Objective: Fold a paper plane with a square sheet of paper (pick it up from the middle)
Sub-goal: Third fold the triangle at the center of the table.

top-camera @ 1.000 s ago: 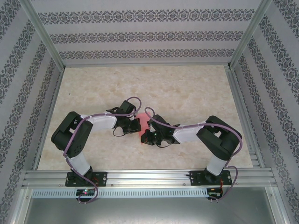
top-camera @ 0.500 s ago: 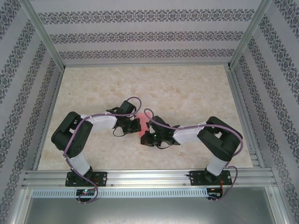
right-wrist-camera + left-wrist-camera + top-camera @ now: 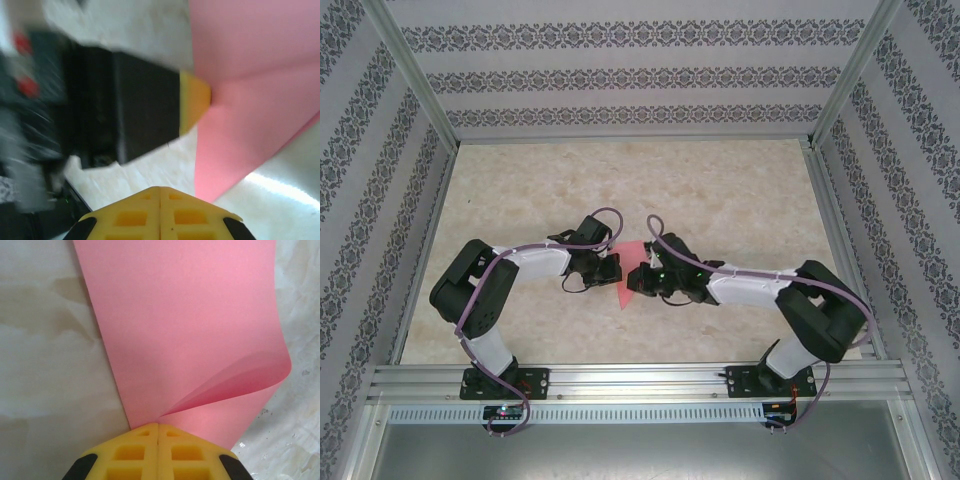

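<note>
Salmon-pink and thin, the square sheet of paper [image 3: 190, 315] was pinched at its near edge by the left gripper [image 3: 158, 426], whose yellow jaws were clenched tight on it. From there, in the left wrist view, the sheet ran off toward twelve o'clock, with one side curled over in a soft loop at about four o'clock, not yet creased. In the top view the sheet sat near the middle of the marble table [image 3: 720, 190], at three o'clock of that gripper. Farther right, the right gripper [image 3: 638, 279] was clenched on nothing, just beside the sheet's three o'clock edge. To fold well, I judged, the left should hold firm while the right pressed the loop flat, with the edges matched before creasing.
</note>
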Tool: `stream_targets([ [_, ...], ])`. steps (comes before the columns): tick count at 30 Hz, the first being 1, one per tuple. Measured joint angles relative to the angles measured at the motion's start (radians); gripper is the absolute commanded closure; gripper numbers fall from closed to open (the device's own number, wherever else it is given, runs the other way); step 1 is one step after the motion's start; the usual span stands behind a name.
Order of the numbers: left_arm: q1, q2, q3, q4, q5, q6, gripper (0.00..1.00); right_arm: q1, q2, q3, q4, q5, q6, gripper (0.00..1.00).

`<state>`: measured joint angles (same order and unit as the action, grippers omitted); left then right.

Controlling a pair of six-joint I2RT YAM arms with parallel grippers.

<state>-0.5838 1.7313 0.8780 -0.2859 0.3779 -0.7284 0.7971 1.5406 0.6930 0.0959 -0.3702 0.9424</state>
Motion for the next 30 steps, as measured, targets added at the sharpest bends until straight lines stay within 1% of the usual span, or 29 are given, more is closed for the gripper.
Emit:
stream_targets([
  [4, 0.000, 0.000, 0.000, 0.000, 0.000, 0.000, 1.00, -0.044, 0.014, 0.000, -0.014, 0.027, -0.014, 0.93],
  [12, 0.000, 0.000, 0.004, -0.007, 0.000, 0.006, 1.00, -0.045, 0.135, 0.039, -0.034, 0.037, -0.021, 0.94],
  [20, 0.000, 0.000, 0.024, -0.042, -0.024, 0.056, 1.00, -0.045, 0.173, 0.063, -0.030, 0.077, 0.007, 0.94],
  [30, 0.000, 0.005, 0.058, -0.056, -0.024, 0.105, 0.88, -0.047, 0.192, 0.065, -0.038, 0.128, 0.100, 0.94],
])
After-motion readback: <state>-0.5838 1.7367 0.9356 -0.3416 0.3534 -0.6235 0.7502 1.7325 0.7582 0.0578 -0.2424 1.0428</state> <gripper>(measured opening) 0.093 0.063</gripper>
